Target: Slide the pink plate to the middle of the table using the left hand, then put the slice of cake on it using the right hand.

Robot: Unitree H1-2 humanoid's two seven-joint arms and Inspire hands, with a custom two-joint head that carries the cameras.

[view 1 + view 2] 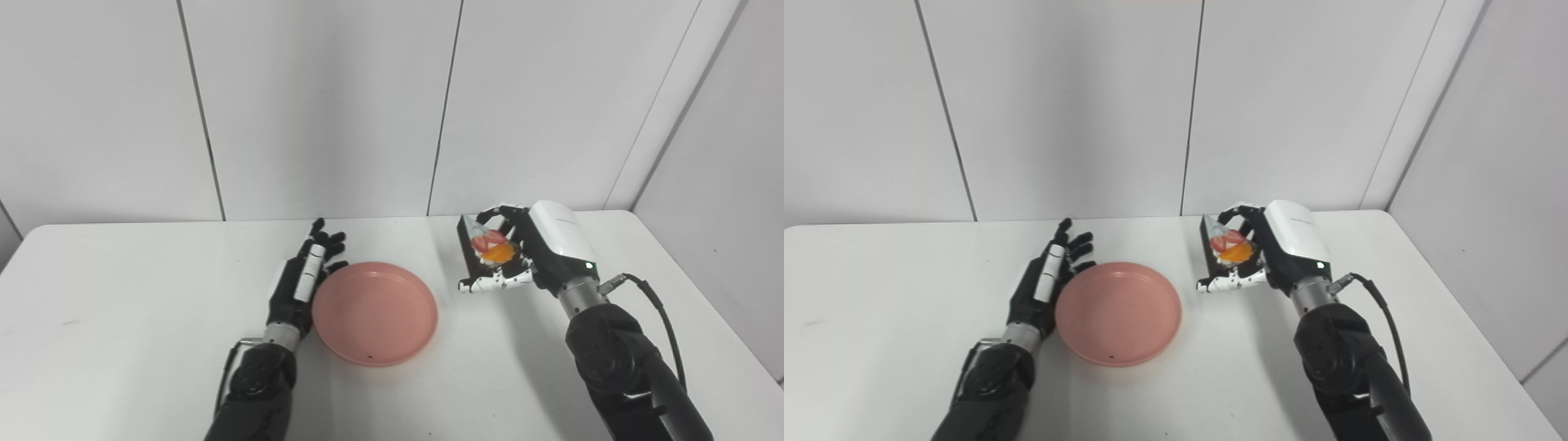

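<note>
The left hand (303,278) lies with its fingers stretched out and apart, holding nothing, its inner edge touching the rim of the pink plate (375,312), which sits on the white tabletop (122,318) just to that hand's right and looks close to the middle already. Further right, well clear of the plate's far rim, the right hand (520,251) is wrapped around the slice of cake (487,248), fingers curled over its far side and thumb under its near side, so the wedge with its red and orange topping is held tilted, apparently just off the tabletop, though that is hard to tell. The main risk from here, as I judge it, is the cake: a tilted wedge pinched at its sides could slip or roll out as the hand travels left, or land on the plate's raised rim and tip over. The left hand resting against the plate could also nudge it if it shifts. The left forearm comes in low and straight; the right wrist is bent inward, palm facing the plate.
</note>
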